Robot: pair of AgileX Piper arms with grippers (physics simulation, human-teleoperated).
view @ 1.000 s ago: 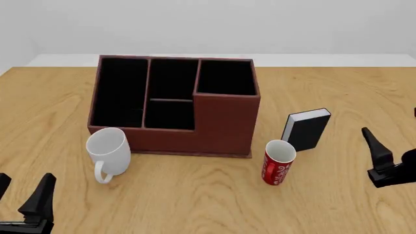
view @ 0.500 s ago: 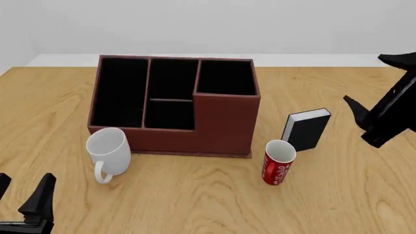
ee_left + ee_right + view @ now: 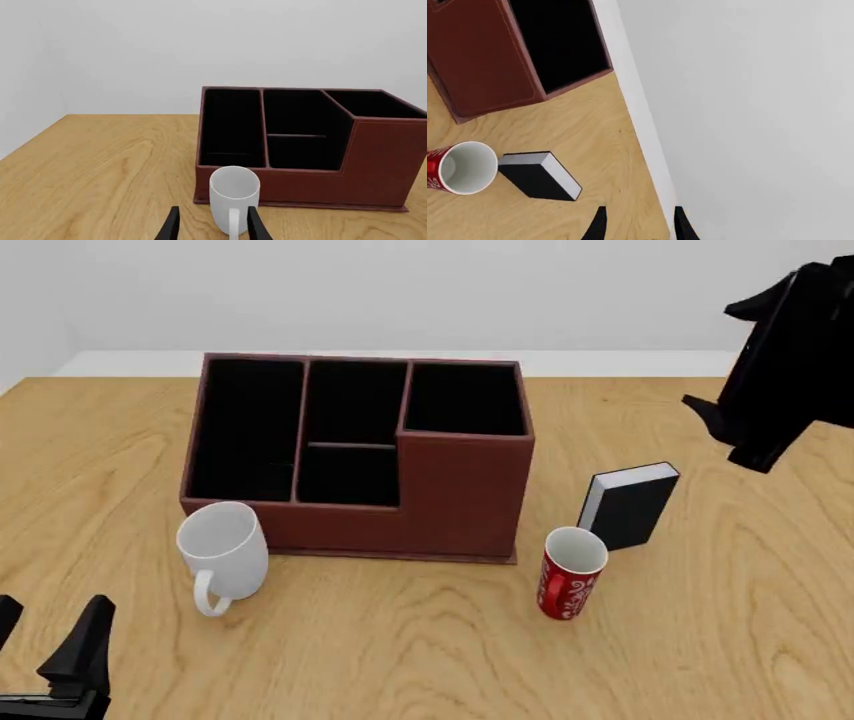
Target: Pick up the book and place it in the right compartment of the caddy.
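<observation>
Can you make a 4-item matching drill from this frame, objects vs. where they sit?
Things:
1. mug
2. red mug
3. book
4. right gripper

Places or states:
A. raised above the table at the far right, holding nothing
B. upright on the table to the right of the caddy, just behind the red mug
C. in front of the caddy's left end, handle toward the camera
D. open top, in front of the book, near the caddy's right front corner

Pairs: 1-C, 2-D, 3-B, 4-A
</observation>
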